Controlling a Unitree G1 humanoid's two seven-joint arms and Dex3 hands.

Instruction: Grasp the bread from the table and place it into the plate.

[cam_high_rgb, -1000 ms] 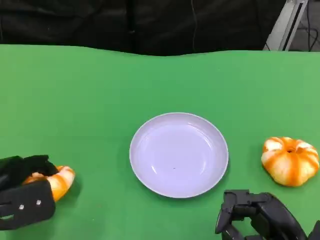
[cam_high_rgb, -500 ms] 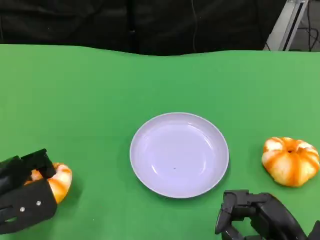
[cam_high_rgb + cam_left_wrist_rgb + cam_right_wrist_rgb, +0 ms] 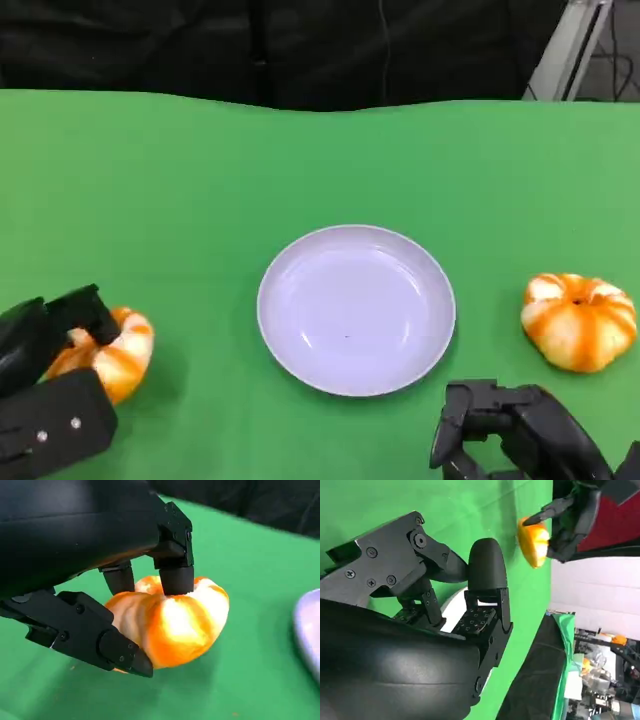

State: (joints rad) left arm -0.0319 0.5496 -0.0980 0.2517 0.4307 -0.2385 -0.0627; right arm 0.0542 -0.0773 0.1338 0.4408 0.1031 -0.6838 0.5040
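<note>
An orange and white bread roll (image 3: 122,355) is at the lower left of the green table in the head view, gripped by my left hand (image 3: 45,385). In the left wrist view, black fingers (image 3: 172,577) press on the roll (image 3: 175,622) from above and below, and it looks slightly raised off the cloth. The pale round plate (image 3: 356,308) sits empty at the table's centre, to the right of that hand; its rim (image 3: 307,630) also appears in the left wrist view. My right hand (image 3: 515,440) rests at the lower right, fingers (image 3: 487,570) curled in around nothing.
A second orange and white roll (image 3: 580,322) lies on the table right of the plate, just beyond my right hand. Green cloth (image 3: 200,180) covers the table up to a dark backdrop. A metal frame (image 3: 565,45) stands at the far right corner.
My left hand has tightened around the roll and lifted it a little, shifting it slightly towards the plate. My right hand, the plate and the other roll have stayed put.
</note>
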